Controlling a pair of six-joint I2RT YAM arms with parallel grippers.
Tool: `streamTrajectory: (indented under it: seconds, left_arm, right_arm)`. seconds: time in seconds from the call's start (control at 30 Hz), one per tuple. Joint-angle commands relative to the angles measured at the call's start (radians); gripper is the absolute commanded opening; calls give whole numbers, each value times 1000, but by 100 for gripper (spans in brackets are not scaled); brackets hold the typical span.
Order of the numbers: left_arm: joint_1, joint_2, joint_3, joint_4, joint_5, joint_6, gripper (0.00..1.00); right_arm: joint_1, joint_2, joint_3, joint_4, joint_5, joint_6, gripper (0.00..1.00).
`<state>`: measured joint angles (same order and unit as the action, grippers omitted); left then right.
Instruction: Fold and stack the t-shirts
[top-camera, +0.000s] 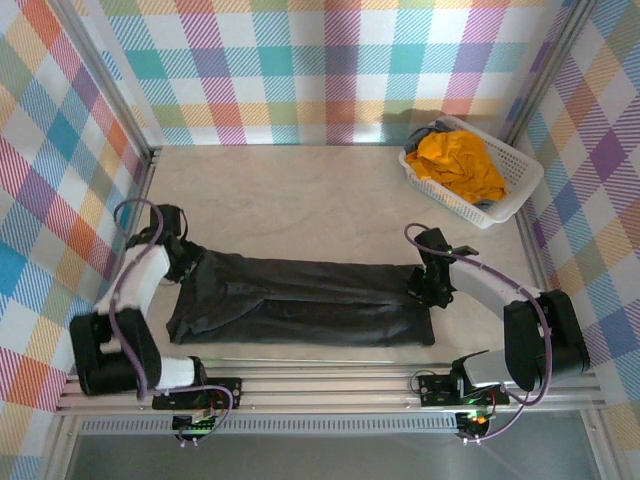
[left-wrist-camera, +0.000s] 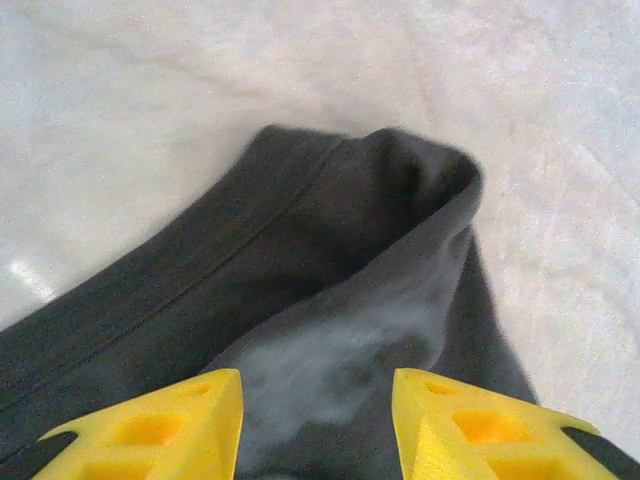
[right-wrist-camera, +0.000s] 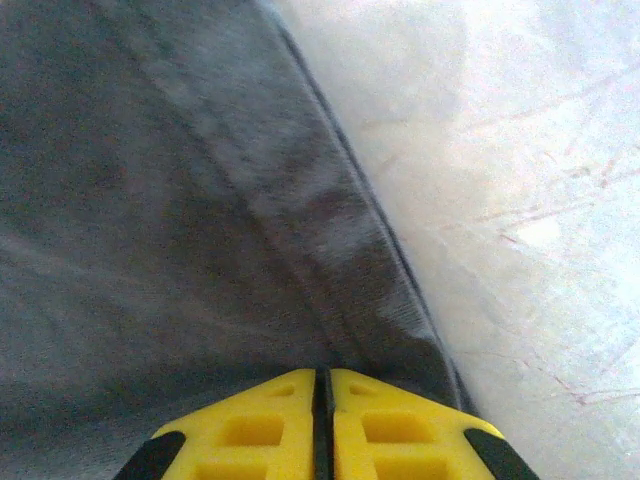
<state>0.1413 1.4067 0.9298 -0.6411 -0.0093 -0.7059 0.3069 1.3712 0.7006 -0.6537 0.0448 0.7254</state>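
Observation:
A dark charcoal grey t-shirt (top-camera: 300, 300) lies folded into a long strip across the near half of the table. My left gripper (top-camera: 185, 265) hovers at its left end. In the left wrist view the left gripper (left-wrist-camera: 318, 385) is open, and a raised fold of the grey shirt (left-wrist-camera: 330, 250) lies loose below its yellow fingers (left-wrist-camera: 190, 425). My right gripper (top-camera: 425, 290) is at the strip's right end. In the right wrist view the right gripper (right-wrist-camera: 322, 375) is shut on the hem edge of the grey shirt (right-wrist-camera: 200, 200). A mustard t-shirt (top-camera: 460, 165) lies crumpled in the basket.
The white lattice basket (top-camera: 450, 200) stands at the back right corner, with a bit of grey cloth at its near end. Checked walls close in the pale table (top-camera: 300, 200) on three sides. A metal rail (top-camera: 320, 385) runs along the near edge.

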Motion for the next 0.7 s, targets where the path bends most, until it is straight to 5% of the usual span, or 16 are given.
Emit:
streamTrajectory:
  seconds: [0.0,0.13,0.47,0.6,0.67]
  left_arm:
    - [11,95,92,92,65,142,40]
    - [11,213,161,53,-8,200,37]
    - [11,245,93,148,18,215,35]
    - [9,234,66,173,5,213,7]
    - [11,221,60,157,-23,204,2]
  right_arm:
    - [-10,1,-14,-28,1,5,11]
    - [-11,5,-4,-27,-5,3,10]
    - [-12,26,8,-20,-9,5,10]
    - [-11,37,12,-21,-8,3,10]
    - [-11,33,11,-24,-5,3,10]
